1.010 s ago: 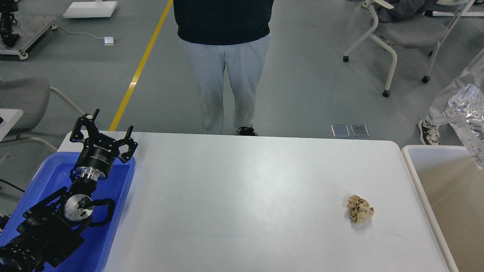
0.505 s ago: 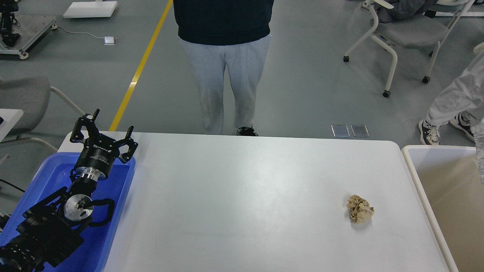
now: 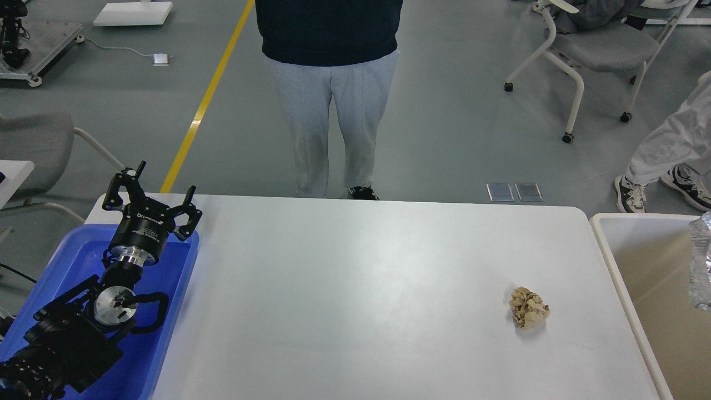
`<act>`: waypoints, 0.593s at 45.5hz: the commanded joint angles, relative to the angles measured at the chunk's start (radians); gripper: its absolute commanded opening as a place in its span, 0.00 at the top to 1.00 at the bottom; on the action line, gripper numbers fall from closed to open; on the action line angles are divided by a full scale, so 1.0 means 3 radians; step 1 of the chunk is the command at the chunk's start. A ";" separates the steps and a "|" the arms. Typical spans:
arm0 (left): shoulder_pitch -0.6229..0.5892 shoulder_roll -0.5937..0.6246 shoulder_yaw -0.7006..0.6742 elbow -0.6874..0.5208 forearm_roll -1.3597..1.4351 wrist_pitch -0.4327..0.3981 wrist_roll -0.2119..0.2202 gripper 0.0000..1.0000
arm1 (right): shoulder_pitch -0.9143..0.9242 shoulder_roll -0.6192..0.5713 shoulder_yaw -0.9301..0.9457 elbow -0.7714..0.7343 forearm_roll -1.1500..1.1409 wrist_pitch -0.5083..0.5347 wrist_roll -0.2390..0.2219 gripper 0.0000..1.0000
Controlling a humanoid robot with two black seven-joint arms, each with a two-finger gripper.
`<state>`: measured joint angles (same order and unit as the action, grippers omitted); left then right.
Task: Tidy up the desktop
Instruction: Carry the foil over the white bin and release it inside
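Desktop (image 3: 355, 289): paper ball (image 3: 529, 307) near its right end; my left gripper (image 3: 153, 191), fingers spread and empty, over its left corner.

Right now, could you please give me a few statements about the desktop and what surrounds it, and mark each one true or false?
1. A crumpled brown paper ball lies on the desktop. True.
2. The paper ball sits inside the blue tray. False: it lies on the white top, towards the right side, far from the tray.
3. The left tool is open and holds nothing. True.
4. The left tool hangs over the bin. False: it is above the far end of the blue tray, on the left.
5. A person in grey trousers stands beyond the far edge of the table. True.
6. The right tool grips the paper ball. False: no right tool is in view.
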<state>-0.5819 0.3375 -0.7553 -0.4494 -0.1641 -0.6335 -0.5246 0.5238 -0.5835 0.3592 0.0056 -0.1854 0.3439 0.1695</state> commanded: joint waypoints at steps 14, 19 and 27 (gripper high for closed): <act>0.0002 0.0000 0.0002 0.0000 0.0000 0.0005 0.0000 0.00 | -0.0140 0.0263 -0.0154 -0.0049 0.0030 -0.0507 0.0018 1.00; 0.0002 0.0000 0.0002 0.0000 0.0000 0.0005 0.0000 0.00 | -0.0151 0.0258 -0.0165 -0.0049 0.0030 -0.0487 0.0018 1.00; 0.0002 0.0000 0.0002 0.0000 0.0000 0.0005 0.0000 0.00 | -0.0151 0.0253 -0.0154 -0.0049 0.0030 -0.0527 0.0013 1.00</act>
<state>-0.5816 0.3375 -0.7556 -0.4494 -0.1641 -0.6321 -0.5246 0.4823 -0.5121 0.3161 -0.0083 -0.1770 0.2058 0.1745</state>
